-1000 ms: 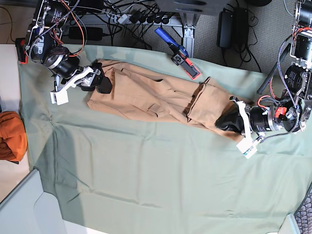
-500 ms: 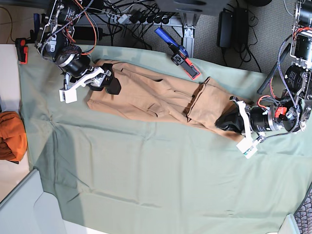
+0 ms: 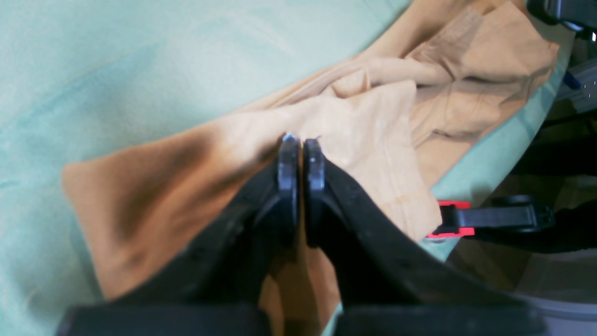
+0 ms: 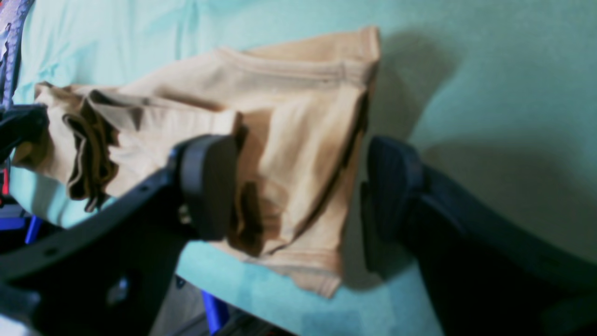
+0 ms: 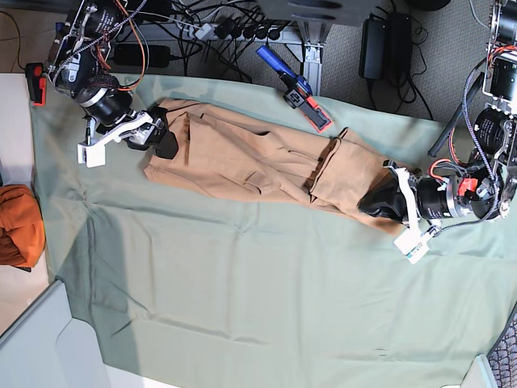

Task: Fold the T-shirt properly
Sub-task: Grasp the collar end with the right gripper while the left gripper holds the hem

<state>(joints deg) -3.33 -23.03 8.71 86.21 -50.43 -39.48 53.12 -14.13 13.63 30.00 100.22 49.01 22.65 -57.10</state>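
Observation:
The tan T-shirt (image 5: 258, 158) lies folded into a long narrow band, running diagonally across the back of the green sheet. My left gripper (image 5: 373, 202) is at the band's right end. In the left wrist view the gripper (image 3: 296, 140) is shut, pinching the shirt fabric (image 3: 373, 130), which puckers toward the tips. My right gripper (image 5: 161, 136) is at the band's left end. In the right wrist view the gripper (image 4: 298, 186) is open, its pads on either side of the shirt's hemmed end (image 4: 289, 107), not closed on it.
The sage-green cloth sheet (image 5: 266, 283) covers the table. An orange bunched cloth (image 5: 18, 225) sits at the left edge. A blue and red clamp (image 5: 295, 85) grips the back edge and a red clamp (image 5: 34, 81) the back left corner. Cables lie behind.
My right gripper moved right over the shirt's left end, then drew back to the left, still open. The left gripper and the shirt have barely moved.

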